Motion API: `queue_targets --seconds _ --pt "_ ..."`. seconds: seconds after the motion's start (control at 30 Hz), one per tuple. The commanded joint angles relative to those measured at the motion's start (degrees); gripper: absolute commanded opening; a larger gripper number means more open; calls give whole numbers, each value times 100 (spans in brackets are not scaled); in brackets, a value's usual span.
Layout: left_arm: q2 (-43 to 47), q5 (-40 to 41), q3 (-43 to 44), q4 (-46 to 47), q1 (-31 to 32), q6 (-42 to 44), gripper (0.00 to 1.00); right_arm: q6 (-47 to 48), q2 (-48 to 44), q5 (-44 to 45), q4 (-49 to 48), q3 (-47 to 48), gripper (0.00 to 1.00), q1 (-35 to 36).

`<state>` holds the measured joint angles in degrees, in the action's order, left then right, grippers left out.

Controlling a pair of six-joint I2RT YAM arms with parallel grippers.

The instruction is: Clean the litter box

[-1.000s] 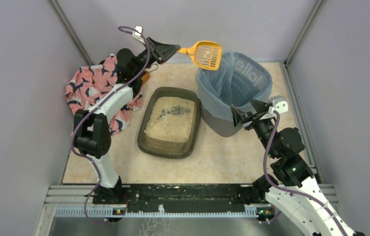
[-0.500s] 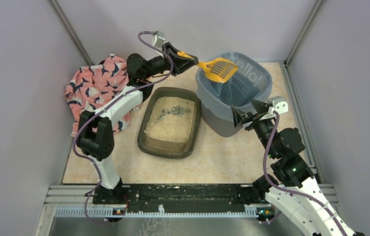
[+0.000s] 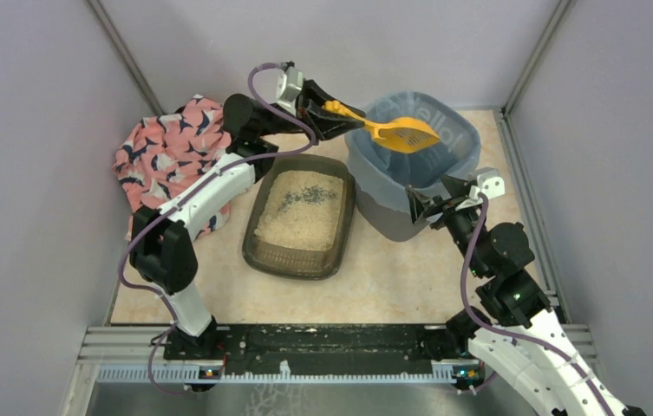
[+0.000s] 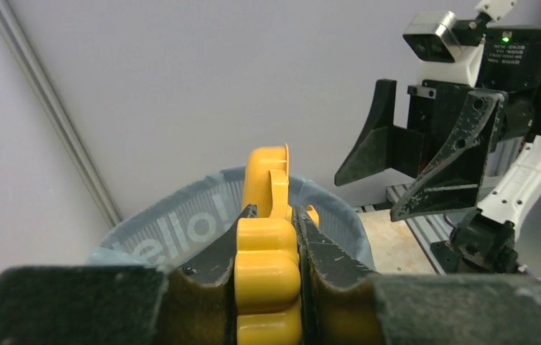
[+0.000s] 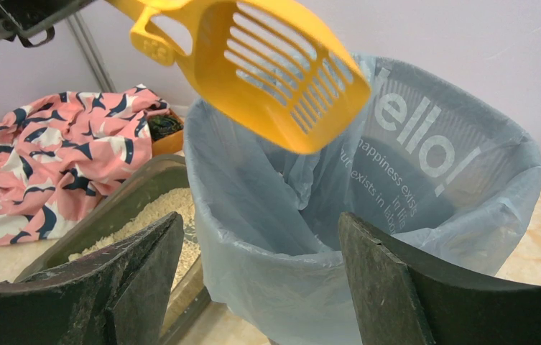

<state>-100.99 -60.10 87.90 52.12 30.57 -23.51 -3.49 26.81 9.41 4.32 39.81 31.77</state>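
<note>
scoop point(image 3: 402, 134) swings right since the earlier frame, from upper centre beside the bin point(image 3: 388, 221) to over its open mouth.
left gripper point(image 3: 327, 108) is closed narrow on the yellow handle. the litter box point(image 3: 292, 260) sits mid-frame in the top view, below and left of those fingers, long axis running roughly bottom to top of frame, dark specks point(image 3: 303, 196) toward its upper end. left arm looks the nearer one for another dip. right gripper point(image 3: 434, 198) hangs wide open just beside the bin's lower edge, holding nothing.
</note>
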Motion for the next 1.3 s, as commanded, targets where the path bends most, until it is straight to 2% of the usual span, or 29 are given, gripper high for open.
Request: queue_targets --seconds 0.0,0.13,0.2,0.27,0.33,0.4,0.63,0.77,0.9,1.03,1.27 --pt "272 472 242 89 -74 123 0 41 44 -9 -236 40 79 40" --pt "563 1125 290 367 -362 -358 0 34 57 -27 -239 35 79 40" --pt "822 1505 286 141 -542 -456 0 32 64 -34 -239 35 79 38" --pt "1225 1972 241 -720 -649 -19 0 32 57 -19 -239 35 79 40" --pt "1708 2695 92 -2134 -641 721 0 32 58 -9 -260 28 79 40" --pt "2220 3555 -229 -2940 -650 1104 0 16 70 -25 -281 5 79 40" --pt "3317 5541 -1166 -5019 -640 1475 0 -63 196 -183 -351 -18 79 40" --pt "3882 6575 -1981 -5470 -640 1429 0 -74 185 -181 -367 -17 79 40" --pt "3938 7118 -2362 -6212 -613 1211 0 -95 181 -223 -355 -7 79 40" --pt "3950 7653 -2708 -6325 -248 1139 0 -130 207 -247 -359 -26 79 35" --pt "3086 9009 -2368 -7313 601 1016 0 -135 282 -291 -334 22 79 40"
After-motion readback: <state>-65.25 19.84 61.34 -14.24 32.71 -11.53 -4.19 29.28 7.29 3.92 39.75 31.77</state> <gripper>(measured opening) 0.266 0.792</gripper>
